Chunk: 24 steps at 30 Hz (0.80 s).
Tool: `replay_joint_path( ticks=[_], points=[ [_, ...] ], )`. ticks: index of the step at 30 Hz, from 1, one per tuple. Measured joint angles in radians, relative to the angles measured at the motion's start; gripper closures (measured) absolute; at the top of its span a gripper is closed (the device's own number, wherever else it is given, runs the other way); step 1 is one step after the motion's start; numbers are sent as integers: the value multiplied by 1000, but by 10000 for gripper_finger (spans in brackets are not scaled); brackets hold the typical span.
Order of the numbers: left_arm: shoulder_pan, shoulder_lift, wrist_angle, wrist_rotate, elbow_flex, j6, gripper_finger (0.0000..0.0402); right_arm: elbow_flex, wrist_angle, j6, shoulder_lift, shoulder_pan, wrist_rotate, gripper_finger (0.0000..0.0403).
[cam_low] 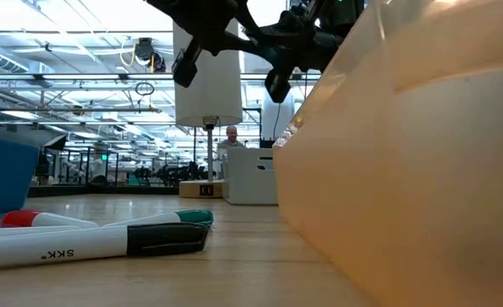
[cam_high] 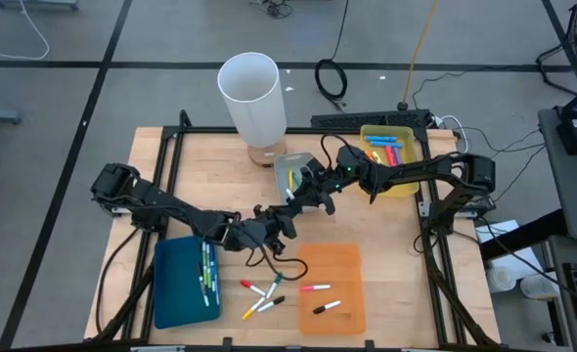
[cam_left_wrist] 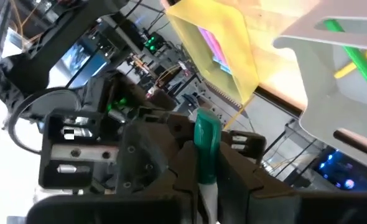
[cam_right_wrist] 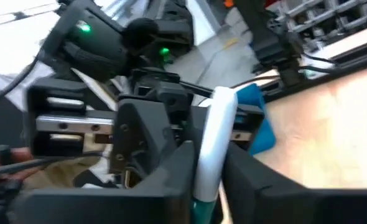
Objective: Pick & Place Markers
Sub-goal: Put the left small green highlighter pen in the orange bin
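Wrist views: left gripper (cam_left_wrist: 205,186) clamps a green-capped marker (cam_left_wrist: 206,146), its long axis running straight into the right gripper (cam_right_wrist: 202,199), whose fingers flank the white end; a firm grip there isn't clear. High view: handover mid-table, right gripper at 1 o'clock from the left.

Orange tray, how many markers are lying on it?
2. On the orange tray, a pink-capped white marker lies near the middle, and a black-capped white marker lies closer to the table's front edge. None seems hidden.
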Motion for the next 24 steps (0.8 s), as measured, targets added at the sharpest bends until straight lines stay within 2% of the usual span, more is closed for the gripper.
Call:
replay_joint_path(
  ticks=[2,5,7,11,17,21,24],
  points=[
    [3,0,-5,2,1,-21,358,0,-1,-9,0,0,-11,373],
    [5,0,-14,3,1,-129,334,0,0,-27,1,0,-10,374],
    [4,0,-18,19,1,-276,313,0,10,-53,0,0,-10,374],
    [-14,0,-16,37,1,-746,271,-1,34,-95,0,1,-4,374],
    [-28,0,-27,32,1,-1486,213,-1,42,-205,-1,-8,104,374],
    [-29,-1,-112,51,1,-1848,189,-2,13,-264,-24,-15,125,374],
    [-34,-12,-151,168,0,-2005,182,-1,-82,-383,-94,-1,198,374]
  ],
)
